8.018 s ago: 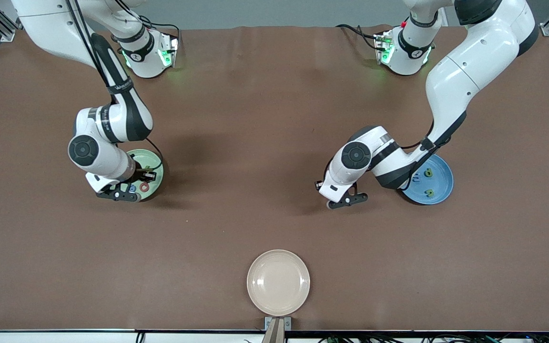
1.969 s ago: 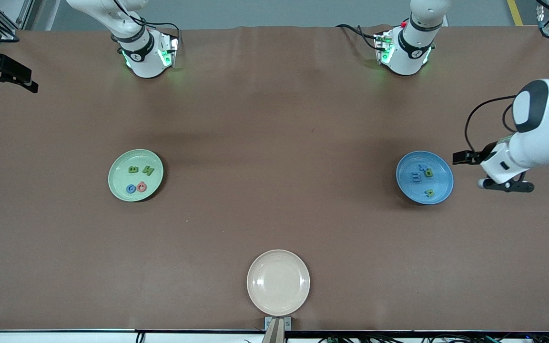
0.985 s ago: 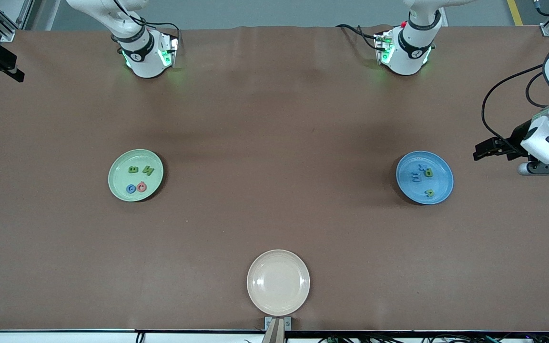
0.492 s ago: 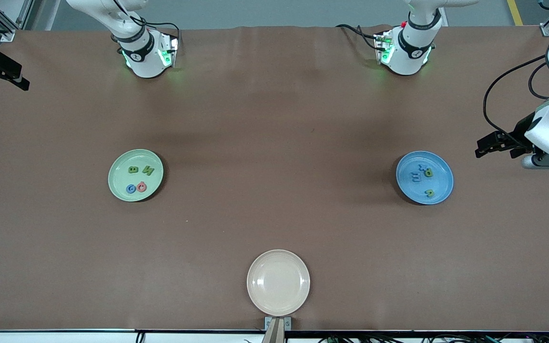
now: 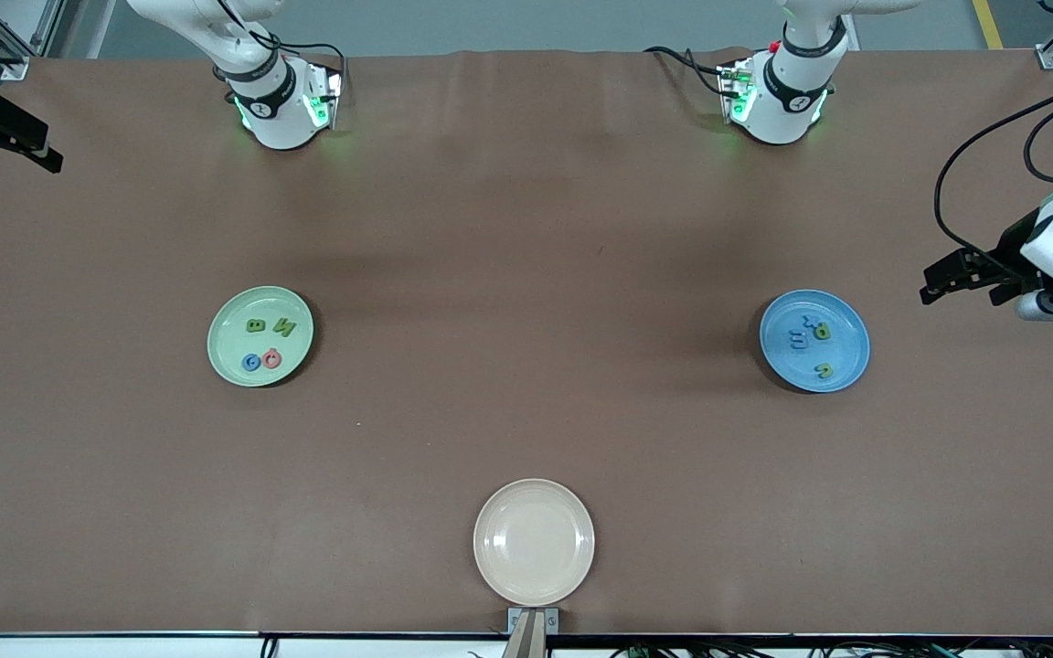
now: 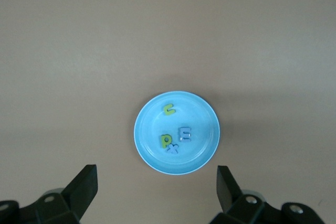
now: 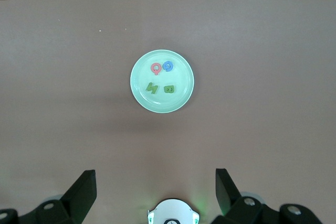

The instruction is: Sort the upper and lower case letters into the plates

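Note:
The pale green plate (image 5: 229, 345) (image 7: 142, 80) holds a green B (image 5: 256, 325), a green N (image 5: 284, 327), a blue G (image 5: 251, 363) and a pink-red Q (image 5: 272, 358). In the bright blue plate (image 5: 846, 355) (image 6: 202, 116) lie a green p (image 6: 166, 140), a green C (image 6: 169, 110), a blue E (image 6: 185, 134) and a blue x (image 6: 173, 149). My left gripper (image 5: 934, 285) (image 6: 156, 171) hangs open and empty, high over the table's left-arm end. At the right arm's end my right gripper (image 5: 40, 152) (image 7: 155, 174) is open, empty and raised.
A cream-beige plate (image 5: 534, 542) with nothing in it sits at the table edge nearest the front camera, midway between the arms. The two arm bases (image 5: 281, 100) (image 5: 778, 96) stand along the edge farthest from that camera.
The left arm has drifted a little further toward its end of the table. The right gripper has risen a long way. Both have opened fully, and the letters have not moved.

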